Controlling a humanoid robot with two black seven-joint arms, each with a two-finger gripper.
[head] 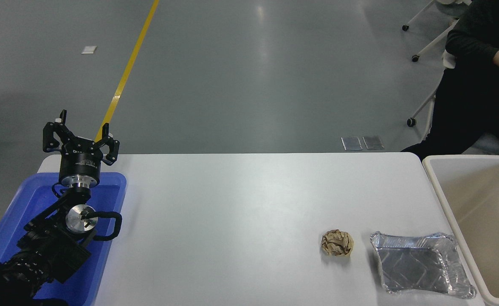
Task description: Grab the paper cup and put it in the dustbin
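The paper cup is out of view now. The dustbin [446,199], a large beige tub with a thick rim, stands at the table's right edge and runs out of the picture; the part of its inside that shows holds nothing. My left gripper [79,134] is parked at the far left above the blue tray, its fingers spread open and empty. My right arm and gripper are not in view.
A crumpled brown paper ball [337,243] and a silver foil tray [419,263] lie at the front right, beside the dustbin. A blue plastic tray [28,195] sits under my left arm. A person in dark clothes [474,85] sits at the far right.
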